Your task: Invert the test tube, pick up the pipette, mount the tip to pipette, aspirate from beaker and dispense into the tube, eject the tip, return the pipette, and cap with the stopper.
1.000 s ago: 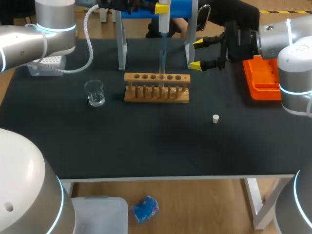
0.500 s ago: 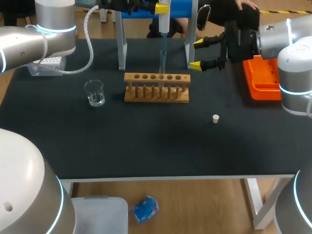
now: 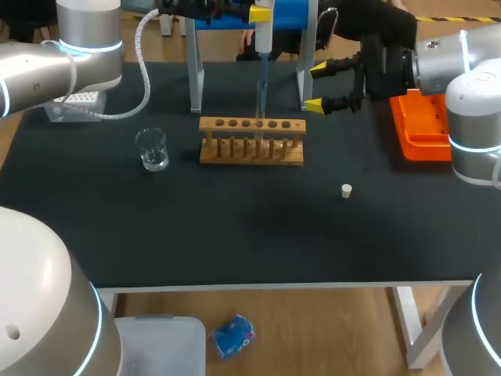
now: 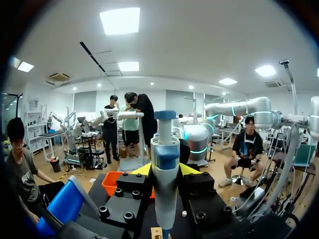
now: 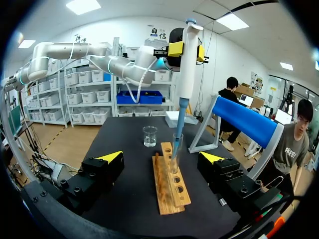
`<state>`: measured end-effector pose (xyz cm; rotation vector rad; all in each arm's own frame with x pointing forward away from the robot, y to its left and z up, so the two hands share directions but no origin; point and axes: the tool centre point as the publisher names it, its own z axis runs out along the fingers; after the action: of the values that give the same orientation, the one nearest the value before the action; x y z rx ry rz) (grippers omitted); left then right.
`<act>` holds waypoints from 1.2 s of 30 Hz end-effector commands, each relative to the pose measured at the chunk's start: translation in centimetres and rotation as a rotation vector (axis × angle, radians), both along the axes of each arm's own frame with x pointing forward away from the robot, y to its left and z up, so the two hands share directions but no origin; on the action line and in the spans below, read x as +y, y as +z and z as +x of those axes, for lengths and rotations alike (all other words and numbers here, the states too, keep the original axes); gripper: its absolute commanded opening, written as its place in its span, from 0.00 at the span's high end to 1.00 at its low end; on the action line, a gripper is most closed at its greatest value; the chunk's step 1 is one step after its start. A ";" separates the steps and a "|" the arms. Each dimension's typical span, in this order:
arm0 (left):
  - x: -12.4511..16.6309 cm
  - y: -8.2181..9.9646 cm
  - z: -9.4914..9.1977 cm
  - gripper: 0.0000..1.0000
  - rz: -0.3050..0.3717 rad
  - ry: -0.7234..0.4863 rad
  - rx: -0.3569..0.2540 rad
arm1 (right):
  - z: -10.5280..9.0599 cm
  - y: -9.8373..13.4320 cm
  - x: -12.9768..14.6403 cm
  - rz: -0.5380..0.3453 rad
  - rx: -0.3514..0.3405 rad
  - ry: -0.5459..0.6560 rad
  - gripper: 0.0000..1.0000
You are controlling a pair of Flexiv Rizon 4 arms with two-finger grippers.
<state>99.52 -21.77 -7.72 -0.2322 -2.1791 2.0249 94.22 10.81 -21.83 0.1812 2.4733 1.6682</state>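
My left gripper (image 3: 262, 13) is shut on the white and blue pipette (image 3: 264, 35), holding it upright over the wooden rack (image 3: 250, 150). In the left wrist view the pipette (image 4: 165, 169) stands between the yellow fingertips (image 4: 143, 170). Its thin tip (image 5: 178, 133) reaches down into the clear test tube (image 5: 175, 155) standing in the rack (image 5: 172, 191). My right gripper (image 3: 317, 86) hangs open just right of the rack, holding nothing, and in its own view the right gripper (image 5: 161, 157) faces the rack's end. The glass beaker (image 3: 151, 149) stands left of the rack. A small white stopper (image 3: 346, 189) lies on the mat to the front right.
A blue pipette stand (image 3: 288, 12) on grey legs straddles the area behind the rack. An orange tray (image 3: 423, 129) sits at the right edge under my right arm. The white tip box (image 3: 76, 103) sits at the back left.
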 end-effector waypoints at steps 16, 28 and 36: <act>0.0 0.0 0.0 1.00 -0.001 0.001 -0.001 | 0.5 2.9 -2.0 -0.076 -0.057 -0.018 0.00; 0.0 0.0 0.0 1.00 -0.001 0.001 -0.001 | 1.4 9.6 -4.0 -0.133 0.002 -0.035 0.00; 0.0 0.0 0.0 1.00 -0.001 0.001 -0.001 | 1.2 14.0 -3.8 -0.139 -0.013 -0.079 0.00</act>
<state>99.52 -21.78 -7.73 -0.2318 -2.1790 2.0252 96.32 7.23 -8.87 0.2337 2.4967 1.5071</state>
